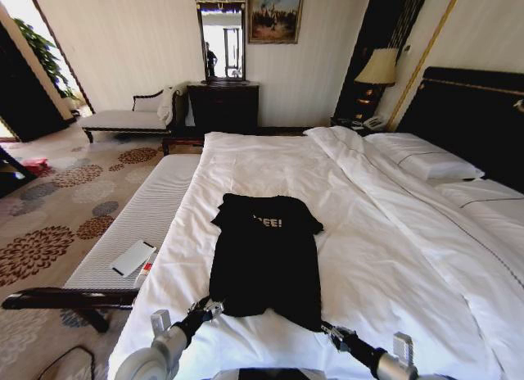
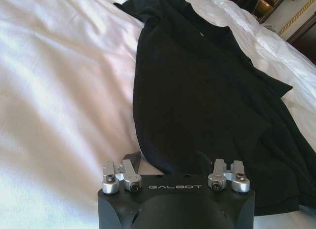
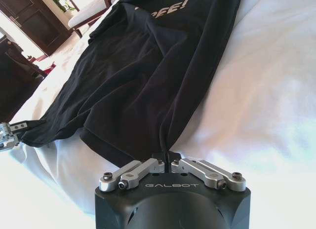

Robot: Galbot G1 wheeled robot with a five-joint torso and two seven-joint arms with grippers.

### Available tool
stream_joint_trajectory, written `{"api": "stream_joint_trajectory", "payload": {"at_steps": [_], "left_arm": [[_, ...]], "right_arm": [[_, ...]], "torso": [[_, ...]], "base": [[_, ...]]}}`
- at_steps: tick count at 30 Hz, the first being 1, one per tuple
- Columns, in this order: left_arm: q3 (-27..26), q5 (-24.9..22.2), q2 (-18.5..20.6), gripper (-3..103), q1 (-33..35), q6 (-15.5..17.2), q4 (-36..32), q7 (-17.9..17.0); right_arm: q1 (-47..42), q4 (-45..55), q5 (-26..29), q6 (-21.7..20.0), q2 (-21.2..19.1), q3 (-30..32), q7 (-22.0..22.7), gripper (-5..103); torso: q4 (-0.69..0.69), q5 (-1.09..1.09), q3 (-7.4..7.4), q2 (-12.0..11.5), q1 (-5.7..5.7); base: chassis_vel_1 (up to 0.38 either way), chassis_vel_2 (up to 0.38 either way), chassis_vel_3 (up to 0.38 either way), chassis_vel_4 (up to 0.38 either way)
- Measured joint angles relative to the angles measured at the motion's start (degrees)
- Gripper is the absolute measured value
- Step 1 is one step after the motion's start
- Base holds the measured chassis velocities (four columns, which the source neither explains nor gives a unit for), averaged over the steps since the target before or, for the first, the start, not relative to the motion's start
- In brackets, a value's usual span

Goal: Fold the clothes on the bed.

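The limp, light black top (image 1: pixel 264 257), spread near the bed's (image 1: pixel 393 257) foot edge, is pinched at one hem corner by the closed jaws of the right gripper, while the left gripper (image 1: pixel 214 307) is closing at the other, the best holds.

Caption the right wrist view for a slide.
Right end effector pinches the black top's hem on the white bed.

I see the clothes (image 1: pixel 264 257) as matt black soft cloth, creased, on the bed (image 1: pixel 393 257) in smooth white cotton-like sheeting. My right gripper (image 3: pixel 166 155) shows brushed silver metal linkages on a matt black plastic-looking housing.
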Motion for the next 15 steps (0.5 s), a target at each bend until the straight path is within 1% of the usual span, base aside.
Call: {"api": "stream_joint_trajectory", "payload": {"at_steps": [4,6,10,12,15], "left_arm": [[0.11,0.35,-0.36,47,0.39,-0.01,0.11,0.00],[0.11,0.49,-0.45,47,0.41,-0.04,0.26,0.00],[0.11,0.69,-0.64,26,0.41,-0.15,0.50,0.04],[0.11,0.71,-0.66,26,0.41,-0.16,0.50,0.05],[-0.01,0.78,-0.67,10,0.54,-0.19,0.26,0.05]], "right_arm": [[0.14,0.03,-0.16,0.00,0.26,-0.22,0.07,1],[0.12,0.03,-0.20,0.02,0.29,-0.22,0.07,1],[-0.13,0.03,-0.29,0.19,0.31,-0.11,0.05,1],[-0.15,0.03,-0.29,0.21,0.31,-0.10,0.05,1],[-0.05,0.02,-0.29,0.22,0.29,-0.09,0.04,1]], "torso": [[0.00,0.00,0.00,0.00,0.00],[0.00,0.00,0.00,0.00,0.00],[0.00,0.00,0.00,0.00,0.00],[0.00,0.00,0.00,0.00,0.00],[-0.01,0.00,0.00,0.00,0.00]], "base": [[0.000,0.000,0.000,0.000],[0.000,0.000,0.000,0.000],[0.000,0.000,0.000,0.000],[0.000,0.000,0.000,0.000],[0.000,0.000,0.000,0.000]]}}
